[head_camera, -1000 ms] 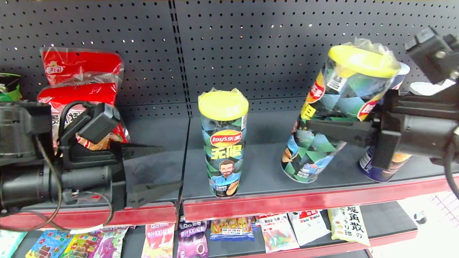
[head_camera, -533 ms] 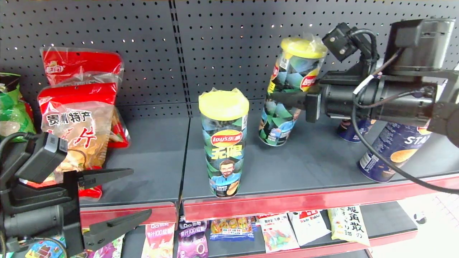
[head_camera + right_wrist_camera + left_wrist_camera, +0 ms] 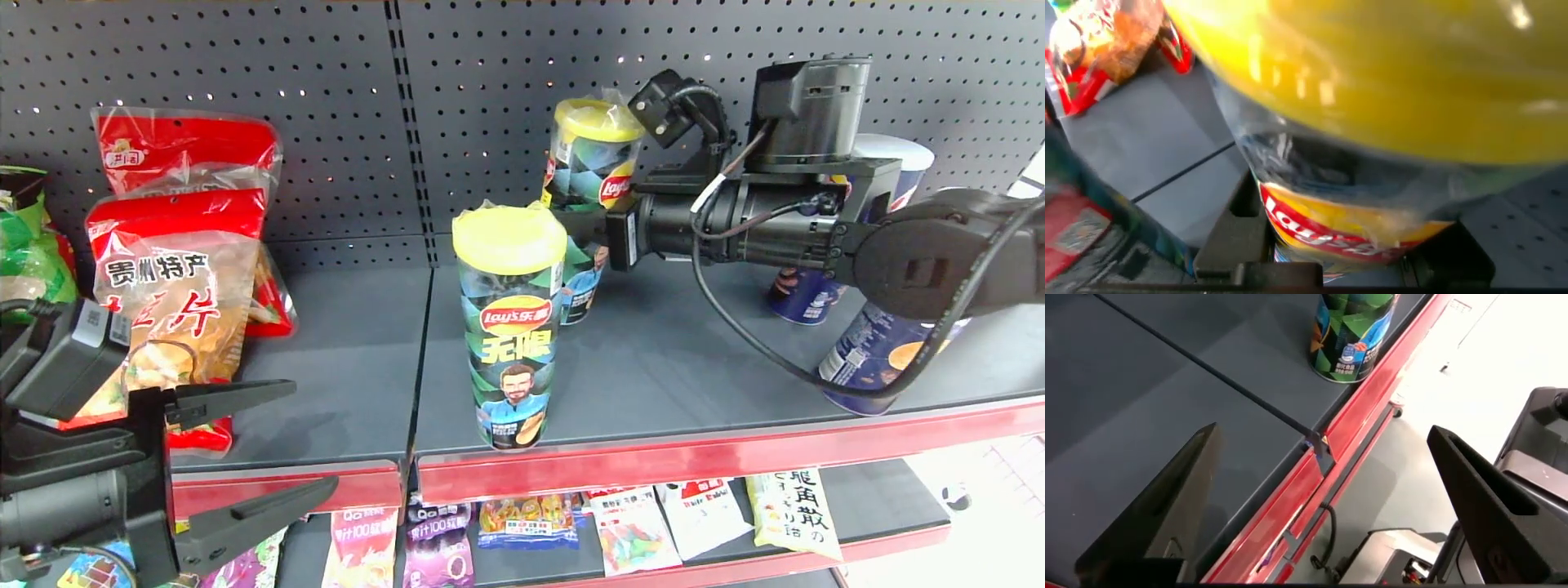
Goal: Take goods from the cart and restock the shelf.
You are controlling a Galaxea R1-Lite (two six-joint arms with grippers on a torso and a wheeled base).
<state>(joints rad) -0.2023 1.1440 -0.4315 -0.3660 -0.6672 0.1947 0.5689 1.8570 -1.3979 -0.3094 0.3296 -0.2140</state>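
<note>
Shelf (image 3: 351,384): flat dark metal deck with a glossy red front lip and a perforated back panel.
Snack bags (image 3: 175,269): crinkly red and clear plastic pouches leaning on the back panel at the far left of the deck.
Left gripper (image 3: 314,437): two black wedge-shaped fingers spread wide with nothing between them, in front of the red lip.
Front can (image 3: 510,327): tall cylinder with a printed wrap and yellow plastic lid, upright at the deck's front edge.
Held can (image 3: 589,188): same cylinder and yellow lid under loose clear film, behind the front can near the back panel. Whether its base rests on the deck cannot be told.
Right gripper (image 3: 581,222): black fingers clamped across the held can's middle.
Blue cans (image 3: 878,343): glossy cylinders at the right end, the nearest one leaning.
Candy packets (image 3: 629,523): small flat pouches on the tier below.
</note>
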